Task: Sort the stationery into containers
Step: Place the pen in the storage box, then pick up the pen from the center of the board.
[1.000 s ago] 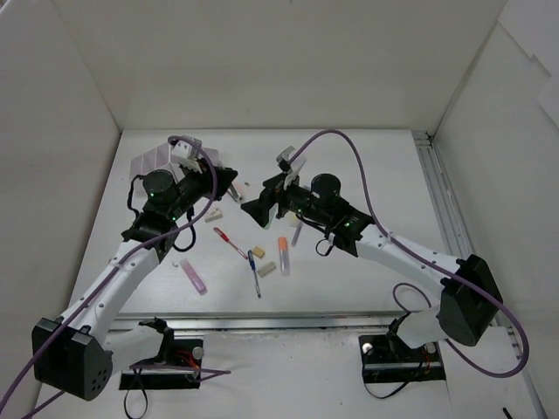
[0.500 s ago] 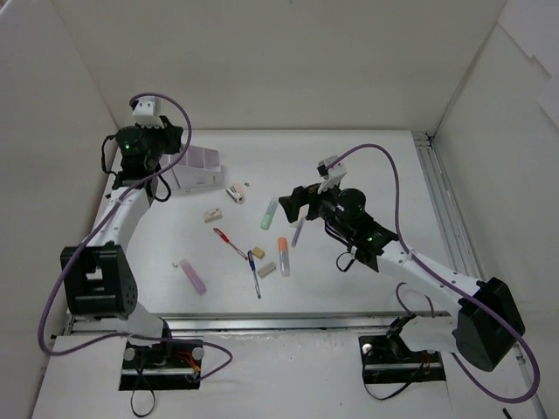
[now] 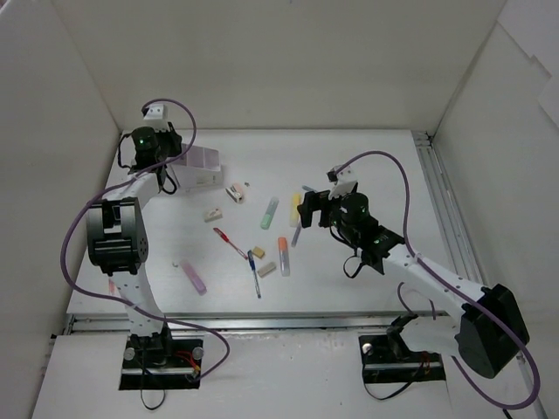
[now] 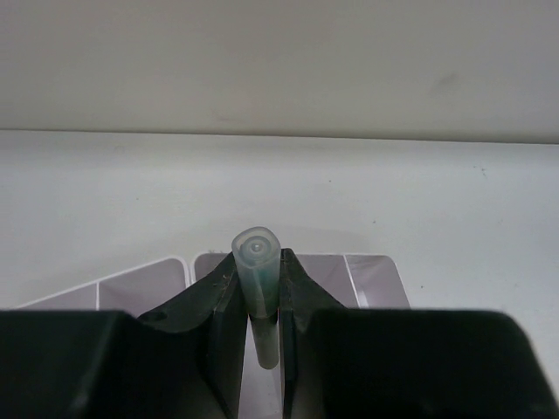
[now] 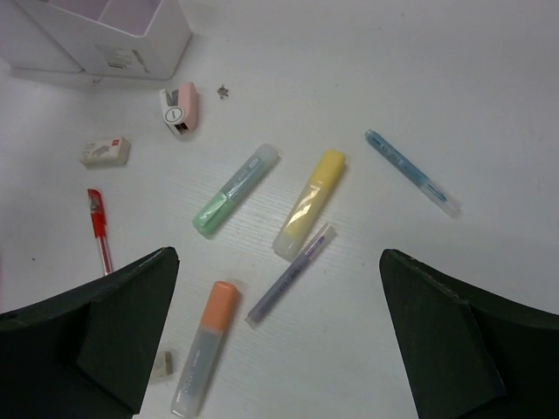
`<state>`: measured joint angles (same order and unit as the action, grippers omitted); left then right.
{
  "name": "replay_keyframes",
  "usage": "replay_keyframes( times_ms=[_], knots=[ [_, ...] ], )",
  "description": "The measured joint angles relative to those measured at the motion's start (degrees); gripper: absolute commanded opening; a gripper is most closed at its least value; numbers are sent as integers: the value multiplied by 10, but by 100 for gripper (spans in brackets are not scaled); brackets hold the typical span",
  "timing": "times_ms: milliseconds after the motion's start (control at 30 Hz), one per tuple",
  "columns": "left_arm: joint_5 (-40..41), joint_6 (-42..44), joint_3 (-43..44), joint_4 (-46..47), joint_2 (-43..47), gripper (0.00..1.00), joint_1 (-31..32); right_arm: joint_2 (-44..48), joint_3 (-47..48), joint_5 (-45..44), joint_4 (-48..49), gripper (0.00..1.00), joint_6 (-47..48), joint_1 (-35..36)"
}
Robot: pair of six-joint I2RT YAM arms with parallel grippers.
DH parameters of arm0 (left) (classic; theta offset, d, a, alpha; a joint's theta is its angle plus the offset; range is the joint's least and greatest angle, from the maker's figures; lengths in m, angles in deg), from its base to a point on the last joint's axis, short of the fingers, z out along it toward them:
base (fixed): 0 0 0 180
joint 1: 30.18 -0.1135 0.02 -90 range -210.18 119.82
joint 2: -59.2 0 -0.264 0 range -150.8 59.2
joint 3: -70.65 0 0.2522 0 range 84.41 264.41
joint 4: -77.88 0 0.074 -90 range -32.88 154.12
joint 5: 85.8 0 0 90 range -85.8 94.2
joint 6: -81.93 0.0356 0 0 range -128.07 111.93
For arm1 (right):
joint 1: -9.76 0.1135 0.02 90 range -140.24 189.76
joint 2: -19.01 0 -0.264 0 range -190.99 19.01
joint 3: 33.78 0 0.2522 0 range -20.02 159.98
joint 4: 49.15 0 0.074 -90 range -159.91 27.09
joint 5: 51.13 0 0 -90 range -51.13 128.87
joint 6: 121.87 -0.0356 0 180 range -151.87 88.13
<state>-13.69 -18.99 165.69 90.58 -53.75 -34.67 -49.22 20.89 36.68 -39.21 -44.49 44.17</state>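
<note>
My left gripper (image 4: 258, 301) is shut on a pale grey-green marker (image 4: 257, 262), which stands end-on between the fingers above the white and lilac organizer's compartments (image 4: 371, 278). In the top view this gripper (image 3: 166, 175) is at the organizer (image 3: 203, 164), back left. My right gripper (image 5: 279, 336) hangs open and empty over loose stationery: a green marker (image 5: 234, 189), a yellow marker (image 5: 310, 202), an orange marker (image 5: 203, 346), a purple-grey pen (image 5: 290, 274) and a light blue pen (image 5: 410, 171). From above it (image 3: 311, 209) sits right of the yellow marker (image 3: 295, 208).
A pink-white stapler (image 5: 180, 108), a tan eraser (image 5: 105, 151) and a red pen (image 5: 99, 229) lie near the organizer (image 5: 105, 30). Further forward are a pink marker (image 3: 194, 276), a blue pen (image 3: 254, 274) and small erasers (image 3: 266, 269). White walls enclose the table.
The left arm swung from mid-table to the organizer at the back left, marker still gripped. The right arm drew back to the right with its jaws still open; the yellow marker now shows.
</note>
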Motion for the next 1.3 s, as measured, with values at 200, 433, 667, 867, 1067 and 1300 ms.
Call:
replay_keyframes(
  times_ms=[200, 433, 667, 867, 1067, 1300],
  knots=[
    [30, 13, -6, 19, 4, 63, 0, -3, -10, -28, -23, 98, 2, -5],
    [22, 14, -54, 13, 54, 99, 1, -75, 60, -33, -99, 98, 75, -42],
    [11, 17, -64, -51, 156, 99, 10, -192, 197, 16, -193, 98, 214, -116],
    [-27, 19, -91, -123, 269, 99, 17, -334, 316, 100, -282, 90, 296, -193],
    [-61, 33, -175, -166, 370, 99, 32, -470, 442, 179, -358, 86, 329, -232],
    [-77, 50, -244, -198, 406, 100, 46, -519, 486, 200, -421, 83, 367, -223]
  ],
)
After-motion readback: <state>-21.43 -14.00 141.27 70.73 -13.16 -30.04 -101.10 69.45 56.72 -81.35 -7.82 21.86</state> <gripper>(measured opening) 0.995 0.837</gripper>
